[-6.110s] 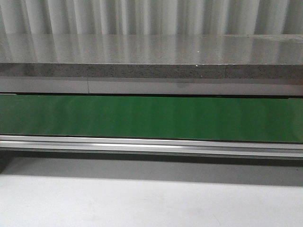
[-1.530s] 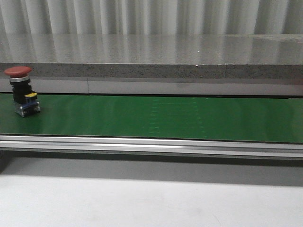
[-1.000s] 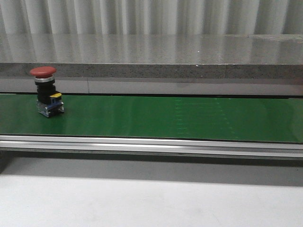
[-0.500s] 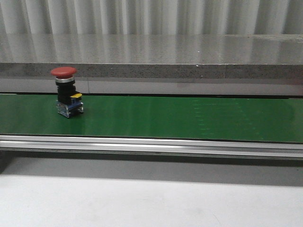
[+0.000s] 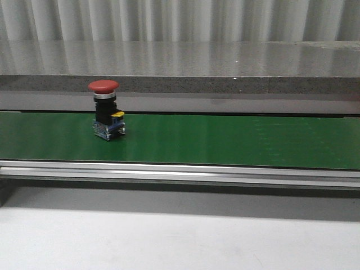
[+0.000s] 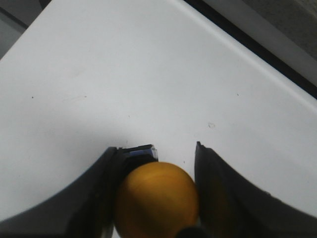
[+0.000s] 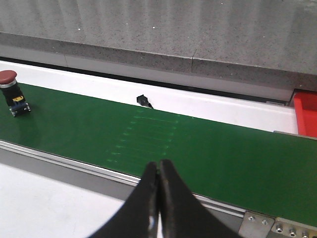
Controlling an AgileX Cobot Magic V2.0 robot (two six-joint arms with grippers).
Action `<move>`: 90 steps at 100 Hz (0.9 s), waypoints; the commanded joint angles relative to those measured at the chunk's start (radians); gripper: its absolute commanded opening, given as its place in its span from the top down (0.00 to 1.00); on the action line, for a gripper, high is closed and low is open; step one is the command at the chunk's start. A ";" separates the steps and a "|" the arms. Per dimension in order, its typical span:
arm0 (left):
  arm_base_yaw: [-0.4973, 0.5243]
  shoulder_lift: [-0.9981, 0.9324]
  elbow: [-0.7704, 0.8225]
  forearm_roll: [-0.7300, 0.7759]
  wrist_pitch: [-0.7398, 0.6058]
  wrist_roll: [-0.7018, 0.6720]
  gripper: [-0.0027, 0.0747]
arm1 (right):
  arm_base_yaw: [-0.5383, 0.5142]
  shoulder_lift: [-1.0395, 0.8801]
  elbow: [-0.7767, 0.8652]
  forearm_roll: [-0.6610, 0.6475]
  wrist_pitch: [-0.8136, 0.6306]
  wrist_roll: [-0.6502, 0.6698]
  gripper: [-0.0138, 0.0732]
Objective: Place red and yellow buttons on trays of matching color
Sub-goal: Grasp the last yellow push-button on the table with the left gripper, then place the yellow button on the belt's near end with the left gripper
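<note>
Green belt (image 5: 225,140) runs left to right; a red button (image 5: 106,115) stands upright on it, left of centre, no arm near. Stiff, top-heavy by the look; best gripped on the dark body under the cap.

Left wrist: left hand (image 6: 156,191) closed on a yellow button (image 6: 156,201), over the white desk (image 6: 124,84).

Right wrist: right hand (image 7: 157,191) pinched closed, holding nothing, near side of the belt. Red button far left; red tray (image 7: 304,115) at far right edge.
</note>
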 commanded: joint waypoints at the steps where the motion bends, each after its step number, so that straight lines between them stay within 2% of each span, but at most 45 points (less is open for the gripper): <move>1: -0.018 -0.131 0.062 -0.014 -0.041 0.024 0.75 | 0.002 0.010 -0.024 0.013 -0.070 -0.011 0.92; 17: -0.092 -0.265 0.251 -0.041 -0.144 0.064 0.75 | 0.002 0.010 -0.024 0.013 -0.070 -0.011 0.92; 29: -0.162 -0.317 0.330 -0.041 -0.190 0.064 0.75 | 0.002 0.010 -0.024 0.013 -0.070 -0.011 0.92; 50: -0.245 -0.298 0.360 -0.043 -0.215 0.064 0.75 | 0.002 0.010 -0.024 0.013 -0.070 -0.011 0.92; 73: -0.253 -0.218 0.351 -0.106 -0.211 0.066 0.74 | 0.002 0.010 -0.024 0.013 -0.070 -0.011 0.92; 80: -0.253 -0.209 0.351 -0.106 -0.211 0.072 0.67 | 0.002 0.010 -0.024 0.013 -0.070 -0.011 0.92; 85: -0.253 -0.209 0.351 -0.110 -0.211 0.086 0.56 | 0.002 0.010 -0.024 0.013 -0.070 -0.011 0.92; 90: -0.253 -0.213 0.349 -0.112 -0.211 0.088 0.39 | 0.002 0.010 -0.024 0.013 -0.070 -0.011 0.92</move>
